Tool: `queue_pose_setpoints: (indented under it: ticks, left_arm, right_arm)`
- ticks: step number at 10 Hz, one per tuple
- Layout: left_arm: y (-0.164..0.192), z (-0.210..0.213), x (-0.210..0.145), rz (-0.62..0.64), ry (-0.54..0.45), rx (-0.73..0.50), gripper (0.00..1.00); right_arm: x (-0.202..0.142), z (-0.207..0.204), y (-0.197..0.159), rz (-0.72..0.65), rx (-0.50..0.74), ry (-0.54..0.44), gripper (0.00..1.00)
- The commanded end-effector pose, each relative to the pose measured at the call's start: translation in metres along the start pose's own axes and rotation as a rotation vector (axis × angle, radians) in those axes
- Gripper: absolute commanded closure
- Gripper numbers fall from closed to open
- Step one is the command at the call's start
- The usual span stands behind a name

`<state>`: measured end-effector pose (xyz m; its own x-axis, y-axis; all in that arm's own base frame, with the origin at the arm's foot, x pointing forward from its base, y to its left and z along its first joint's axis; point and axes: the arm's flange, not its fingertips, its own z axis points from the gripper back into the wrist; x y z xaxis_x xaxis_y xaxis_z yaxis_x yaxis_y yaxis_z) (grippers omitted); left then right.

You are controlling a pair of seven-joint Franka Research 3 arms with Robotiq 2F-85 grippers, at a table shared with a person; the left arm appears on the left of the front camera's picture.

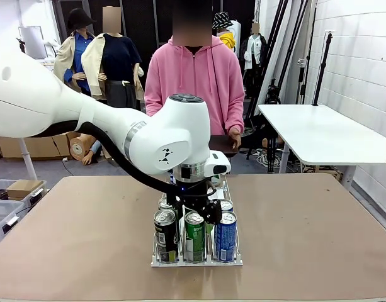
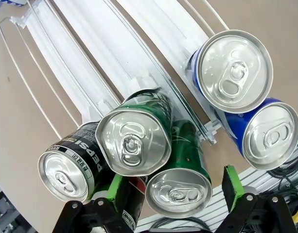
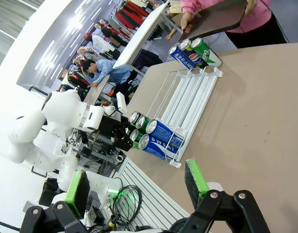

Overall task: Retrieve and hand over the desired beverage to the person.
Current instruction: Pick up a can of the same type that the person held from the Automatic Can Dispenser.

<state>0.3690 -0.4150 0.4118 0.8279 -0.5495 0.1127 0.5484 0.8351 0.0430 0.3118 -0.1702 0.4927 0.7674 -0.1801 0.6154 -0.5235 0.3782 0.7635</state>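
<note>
Brown tabletop (image 1: 318, 239) is carrying a wire rack (image 1: 237, 261) of cans (image 1: 225, 233); the person (image 1: 194, 78) in pink is standing beyond it. Left fingers (image 2: 114, 188) are hanging wide apart over the rack, a green can (image 2: 178, 191) sitting between them. Right fingers (image 3: 195, 177) are gaping wide, empty, above bare tabletop.

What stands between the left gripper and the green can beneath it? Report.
Nothing visible does. The left gripper hangs open over the green can, whose top lies bare between the fingers. The black Pepsi can and a second green can crowd close beside it.
</note>
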Motion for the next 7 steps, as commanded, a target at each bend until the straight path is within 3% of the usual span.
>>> queue_pose_setpoints:
  ticks: [1, 4, 7]
  left_arm:
    - [-0.0013, 0.0014, 0.0039, 0.036, 0.018, -0.021, 0.02]
    - [-0.0008, -0.0004, 0.0046, 0.019, 0.012, -0.046, 0.21]
    - [-0.0013, -0.0020, 0.0055, 0.018, 0.018, -0.056, 0.54]
  right_arm:
    - [-0.0004, 0.0002, -0.0002, 0.011, 0.010, -0.002, 0.00]
    - [-0.0004, 0.0002, -0.0002, 0.011, 0.010, -0.002, 0.00]
    - [-0.0004, 0.0002, -0.0002, 0.011, 0.010, -0.002, 0.00]
